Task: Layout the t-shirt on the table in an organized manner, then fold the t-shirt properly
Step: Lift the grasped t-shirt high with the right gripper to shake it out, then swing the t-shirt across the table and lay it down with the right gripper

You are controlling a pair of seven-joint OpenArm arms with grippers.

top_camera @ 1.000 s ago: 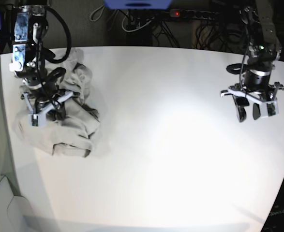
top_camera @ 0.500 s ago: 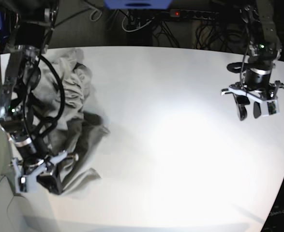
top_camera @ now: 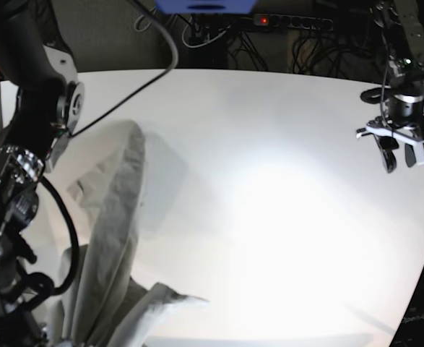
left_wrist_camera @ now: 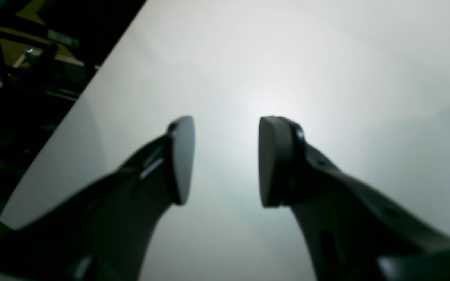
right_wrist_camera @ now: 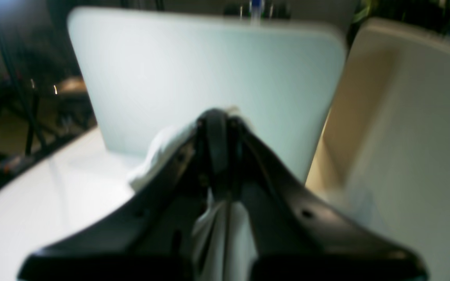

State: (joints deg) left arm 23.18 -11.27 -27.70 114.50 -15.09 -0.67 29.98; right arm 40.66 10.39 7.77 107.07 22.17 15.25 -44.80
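Right tool point(right_wrist_camera: 217, 128) clamped on t-shirt point(top_camera: 114, 217), cloth hanging beneath, over table point(top_camera: 269, 217)

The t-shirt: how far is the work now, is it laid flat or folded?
Neither yet. The right gripper is shut on the t-shirt and holds it up, so it hangs bunched in a long strip above the table. The left gripper is open and empty over bare table. Spreading it flat and all folding are left.

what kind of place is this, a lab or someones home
Most likely a robotics lab: two arms work a bare white table, a power strip and tangled cables lie behind it, and the only item is a t-shirt.
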